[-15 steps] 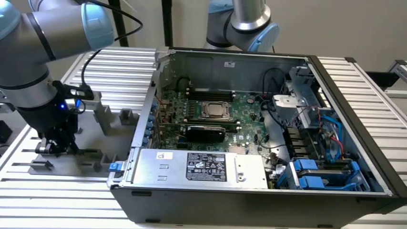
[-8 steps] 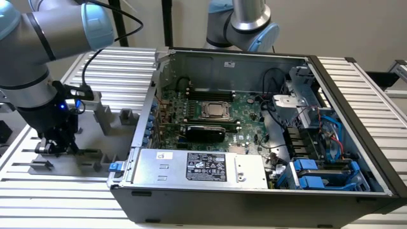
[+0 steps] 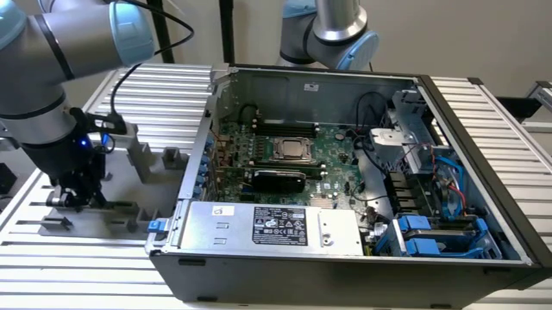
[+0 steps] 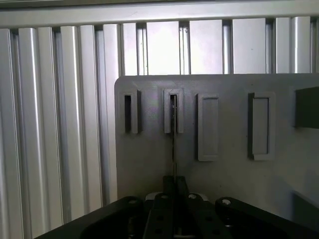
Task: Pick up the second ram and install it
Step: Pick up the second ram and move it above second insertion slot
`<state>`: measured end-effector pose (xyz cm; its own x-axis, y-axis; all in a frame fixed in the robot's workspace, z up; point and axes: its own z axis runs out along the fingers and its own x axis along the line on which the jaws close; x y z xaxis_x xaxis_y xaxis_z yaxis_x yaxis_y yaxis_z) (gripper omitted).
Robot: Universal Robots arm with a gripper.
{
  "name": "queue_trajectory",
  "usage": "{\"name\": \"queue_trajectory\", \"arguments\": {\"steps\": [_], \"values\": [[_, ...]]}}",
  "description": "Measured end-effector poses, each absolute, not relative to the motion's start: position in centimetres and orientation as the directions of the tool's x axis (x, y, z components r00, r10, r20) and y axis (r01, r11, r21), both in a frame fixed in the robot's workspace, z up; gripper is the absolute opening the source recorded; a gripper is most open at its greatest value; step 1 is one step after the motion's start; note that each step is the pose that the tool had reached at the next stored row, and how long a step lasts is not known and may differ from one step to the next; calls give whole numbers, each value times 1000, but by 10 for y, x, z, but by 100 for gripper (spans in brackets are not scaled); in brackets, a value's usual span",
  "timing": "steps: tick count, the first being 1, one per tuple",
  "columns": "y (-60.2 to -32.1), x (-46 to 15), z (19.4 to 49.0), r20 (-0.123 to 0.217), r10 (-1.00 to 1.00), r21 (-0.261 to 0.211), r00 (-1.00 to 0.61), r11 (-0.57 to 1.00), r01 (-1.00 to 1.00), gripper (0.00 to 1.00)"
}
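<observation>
**Pinched narrow on the second ram, down at the holder plate**

My pincer (image 4: 174,185) is drawn in narrow. Its two dark fingers (image 4: 168,185) stand close on either side of the second ram (image 4: 173,144), and as far as I can judge they are clamped on its flat faces. I take it that way because the board is thin, so squeezing the faces is the only firm hold.

The stick is turned edge-on to my wrist camera, so it reads as one fine dark line. Its long axis runs along the grey plate (image 4: 144,164), straight out from between my fingers. The far end sits in the slot of a grey holder block (image 4: 166,112), which I reckon is there to keep the stick on edge and square for me. The neighbouring block (image 4: 135,113) has an empty slot.

In the exterior view my pincer (image 3: 74,197) is low over that plate on the slatted table (image 3: 164,90), at the exterior view's left. The open computer case (image 3: 345,271) and its motherboard (image 3: 332,145) are well apart from it.
</observation>
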<state>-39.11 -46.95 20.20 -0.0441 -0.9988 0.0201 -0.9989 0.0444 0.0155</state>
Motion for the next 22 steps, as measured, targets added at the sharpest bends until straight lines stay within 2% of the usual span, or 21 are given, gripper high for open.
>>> {"name": "queue_trajectory", "arguments": {"steps": [5, 22], "values": [[-470, -391, 213, 20, -999, 15, -44, 44, -999, 0], [-469, -388, 290, 20, -999, 15, -44, 44, -999, 0]]}}
